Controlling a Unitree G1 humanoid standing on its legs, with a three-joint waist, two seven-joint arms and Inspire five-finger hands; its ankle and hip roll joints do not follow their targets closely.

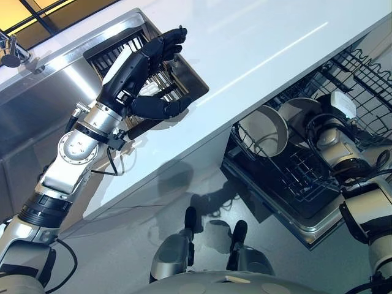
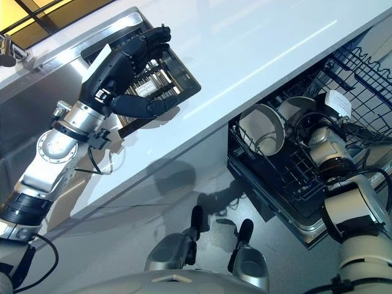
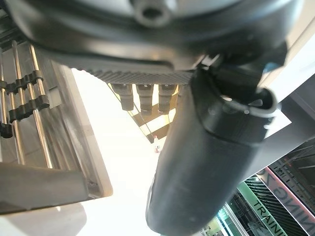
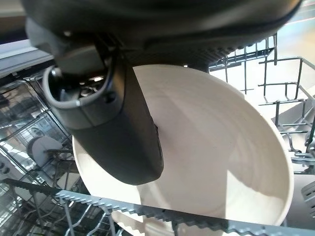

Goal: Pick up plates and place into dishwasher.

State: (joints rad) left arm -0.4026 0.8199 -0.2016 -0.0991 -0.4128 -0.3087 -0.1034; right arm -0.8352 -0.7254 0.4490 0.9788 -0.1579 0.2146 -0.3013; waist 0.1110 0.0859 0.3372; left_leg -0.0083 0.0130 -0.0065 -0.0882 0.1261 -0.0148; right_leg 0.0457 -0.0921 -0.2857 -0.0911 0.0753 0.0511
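Reaching down into the dishwasher's lower rack (image 1: 288, 177), the right hand (image 4: 123, 132) is letting go of a white plate (image 4: 221, 147): its thumb lies across the plate's inner face, no longer clamped on it, while the fingers are hidden behind the plate. The plate stands on edge among the rack's wire tines, right under the hand, with the right wrist bent down towards it. A second white plate (image 1: 263, 131) stands upright in the same rack, just beside the first one, on the side nearer the counter (image 1: 257, 49).

The left arm is raised, its forearm slanting up over the counter's edge. The left hand (image 1: 144, 67) hovers above a dark drying rack (image 1: 187, 76) that sits in the steel sink (image 1: 37, 110). Its fingers (image 1: 165, 46) are spread apart and only slightly bent, thumb (image 1: 162, 107) held out away from them, gripping nothing. The drying rack lies directly below the palm, apart from it. A tap (image 1: 9, 52) stands at the sink's far corner, well away from the left hand.
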